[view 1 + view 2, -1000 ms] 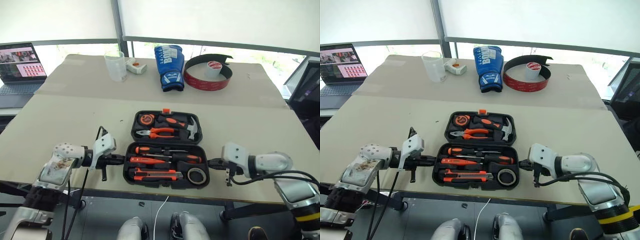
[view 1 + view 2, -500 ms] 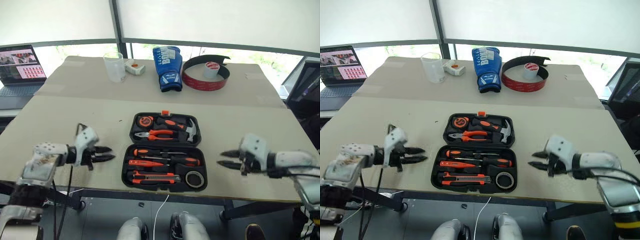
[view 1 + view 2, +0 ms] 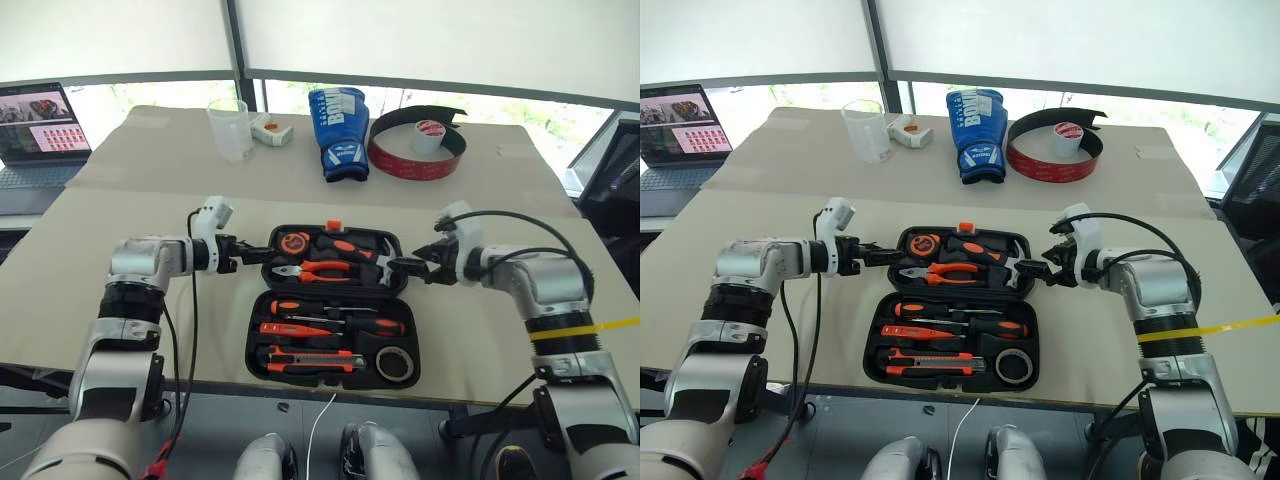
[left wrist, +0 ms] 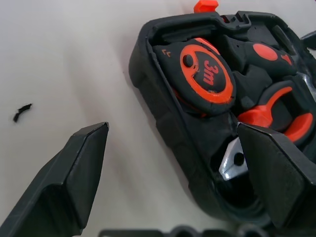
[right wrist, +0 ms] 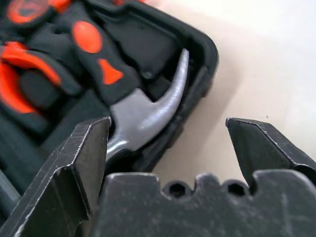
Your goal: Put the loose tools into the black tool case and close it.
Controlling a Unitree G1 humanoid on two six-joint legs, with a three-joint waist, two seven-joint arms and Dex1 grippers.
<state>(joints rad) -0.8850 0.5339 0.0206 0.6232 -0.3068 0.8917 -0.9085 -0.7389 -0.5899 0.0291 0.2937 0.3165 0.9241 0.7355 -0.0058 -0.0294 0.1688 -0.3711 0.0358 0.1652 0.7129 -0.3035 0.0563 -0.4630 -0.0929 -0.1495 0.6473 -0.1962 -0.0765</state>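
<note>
Lid half of the black tool case [image 3: 333, 300], near the worktop's middle, looks like stiff, light moulded plastic with tools seated. My left fingers [image 3: 254, 254] and right fingers [image 3: 402, 267] are spread wide, empty, straddling its side walls; I'd grip those rims and fold it shut.

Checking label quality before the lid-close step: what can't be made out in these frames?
- Head views: whether either gripper, left gripper or right gripper, touches the black tool case; contact too small.
- Left wrist view: recess under the tape measure, in shadow.
- Right wrist view: hammer handle, cut off by the edge.
</note>
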